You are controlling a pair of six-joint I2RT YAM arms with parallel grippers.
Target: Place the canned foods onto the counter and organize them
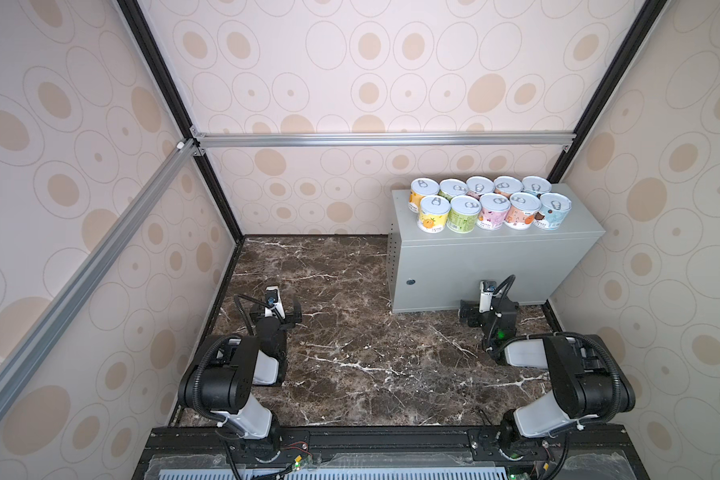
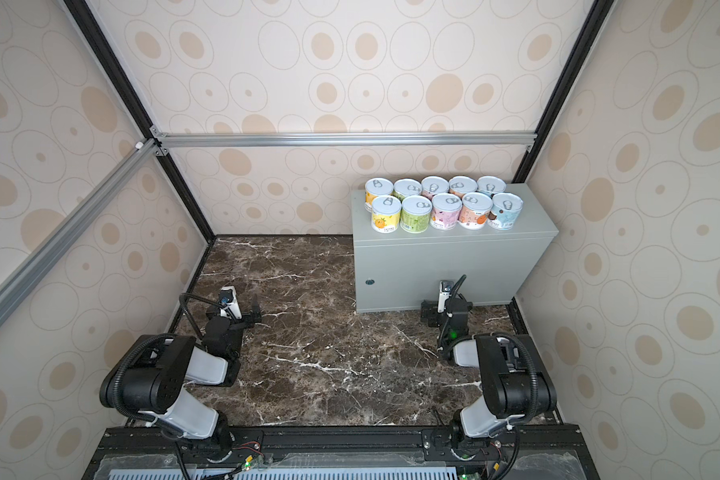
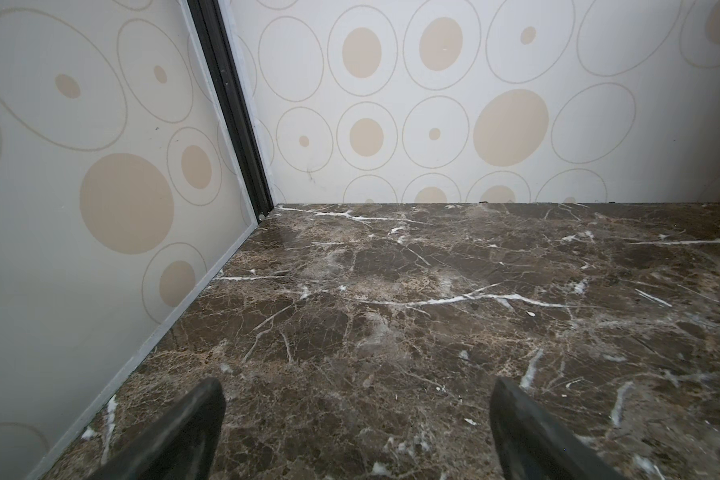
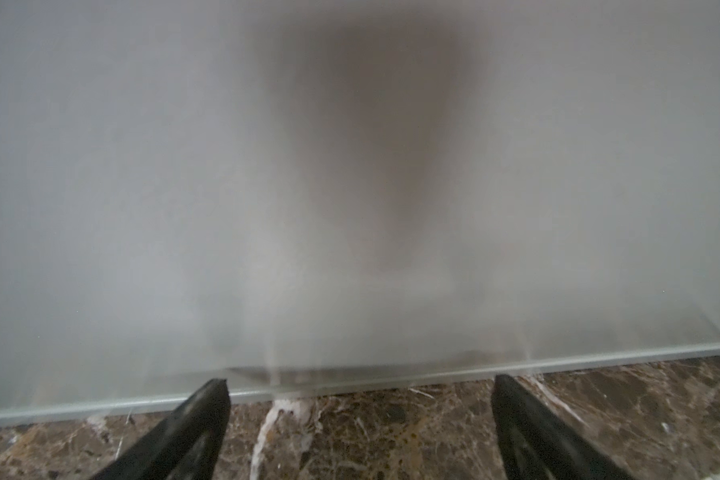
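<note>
Fingers (image 3: 184,428) of left gripper (image 3: 358,386) parted wide, nothing between them but bare marble surface (image 3: 391,291). Same on right gripper (image 4: 360,382): jaws apart and empty, set low just in front of the counter (image 1: 495,266), close to the foot of its near face. Left gripper low on the left, well apart from the counter.

Canned foods (image 1: 491,203) up on the counter's flat top in both top views, toward its far edge and left end. Two rows of five, upright, lids up: far row by the far wall (image 1: 350,174), near row just in front, neighbours touching or nearly so. Left to right in each row: yellow, green, pink, orange, light blue. None seen down on the marble, so placing looks done.

Handling, as a judgement only:
- Stiff metal bodies with no give under a squeeze, so no call for a hard clamp; thin wall likely to dent if overdone.
- Smooth paper labels, probably a little slippery against the fingers.
- Weight impossible to read from here; best treated as full.
- Best taken from above, across the round side wall at about mid-height, straddling the lid, never by the pull tab.
- Hardly any room for a finger between neighbours as packed; near row and end tins easiest to reach.
- Prone to tip or roll if nudged sideways.
</note>
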